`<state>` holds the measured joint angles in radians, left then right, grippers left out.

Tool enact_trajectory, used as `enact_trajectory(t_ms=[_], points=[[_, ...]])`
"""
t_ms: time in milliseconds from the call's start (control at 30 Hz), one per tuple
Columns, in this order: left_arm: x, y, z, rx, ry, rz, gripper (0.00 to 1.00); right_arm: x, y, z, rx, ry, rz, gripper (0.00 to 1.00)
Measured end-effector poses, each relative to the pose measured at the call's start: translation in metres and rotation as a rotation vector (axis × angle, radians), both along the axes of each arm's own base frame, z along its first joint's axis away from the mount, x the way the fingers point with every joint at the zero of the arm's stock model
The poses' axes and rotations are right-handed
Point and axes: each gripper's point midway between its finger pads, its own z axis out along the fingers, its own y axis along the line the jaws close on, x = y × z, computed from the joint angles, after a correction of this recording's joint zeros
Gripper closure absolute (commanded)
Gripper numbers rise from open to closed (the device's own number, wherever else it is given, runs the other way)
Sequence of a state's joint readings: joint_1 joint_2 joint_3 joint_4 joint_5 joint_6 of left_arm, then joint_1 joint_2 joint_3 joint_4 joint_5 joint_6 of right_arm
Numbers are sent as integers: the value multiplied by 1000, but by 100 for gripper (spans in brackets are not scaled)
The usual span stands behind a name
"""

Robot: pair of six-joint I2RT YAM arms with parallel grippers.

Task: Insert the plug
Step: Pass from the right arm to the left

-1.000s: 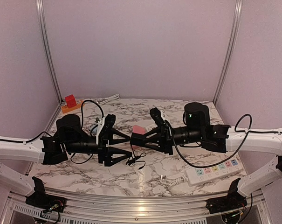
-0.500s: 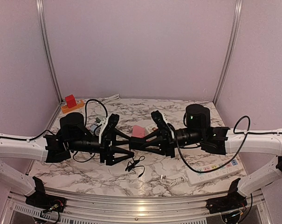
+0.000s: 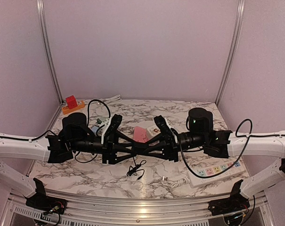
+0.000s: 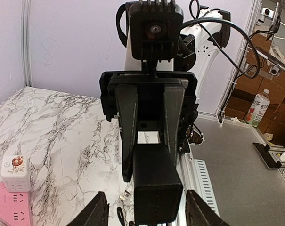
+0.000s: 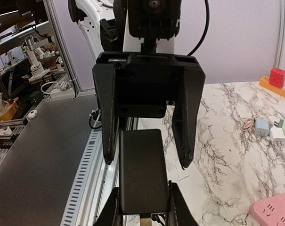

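Black plug (image 5: 143,169) is gripped in the right gripper (image 5: 144,209), whose jaws are closed on its near end. In the overhead view it is held above the middle of the marble bench (image 3: 189,110). The right gripper is brought in from 3 o'clock and the left gripper (image 4: 148,214) from 9 o'clock, so the two are met nose to nose. The left gripper is seen part open: its fingers (image 5: 187,117) are set either side of the plug's free end, at 9 and 3 o'clock of it in the left wrist view. A gap is visible on each side, so no grip by the left is shown.

A thin black cord (image 3: 135,169) is seen at 6 o'clock of the plug. A pink power strip (image 3: 141,134) lies just behind at 12 o'clock. A white power strip (image 3: 217,170) lies at 4 o'clock, well apart from the plug. An orange strip with a red block (image 3: 71,104) is seen far off at 10 o'clock.
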<state>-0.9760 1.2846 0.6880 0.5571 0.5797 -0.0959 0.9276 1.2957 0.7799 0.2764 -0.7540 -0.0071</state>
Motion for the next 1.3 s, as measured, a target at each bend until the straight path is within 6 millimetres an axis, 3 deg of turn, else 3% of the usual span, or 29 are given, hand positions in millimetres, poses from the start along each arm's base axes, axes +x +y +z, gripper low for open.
enact_trajectory(t_ms=[633, 700, 800, 967, 1167, 1300], points=[[-2, -4, -8, 13, 8, -30, 79, 3, 0, -3, -4, 3, -19, 100], [-1, -4, -8, 13, 6, -29, 79, 4, 0, -3, -4, 3, -21, 100], [-1, -4, -8, 14, 4, -28, 65, 4, 0, -3, -5, 3, -23, 100], [1, -4, -7, 13, 6, -18, 56, 4, 1, -4, -4, -2, -21, 100], [3, -4, -7, 14, 5, -4, 61, 5, 2, -8, -12, 4, -22, 100], [3, -4, -7, 14, 2, -2, 73, 6, 3, -11, -17, 7, -23, 100]])
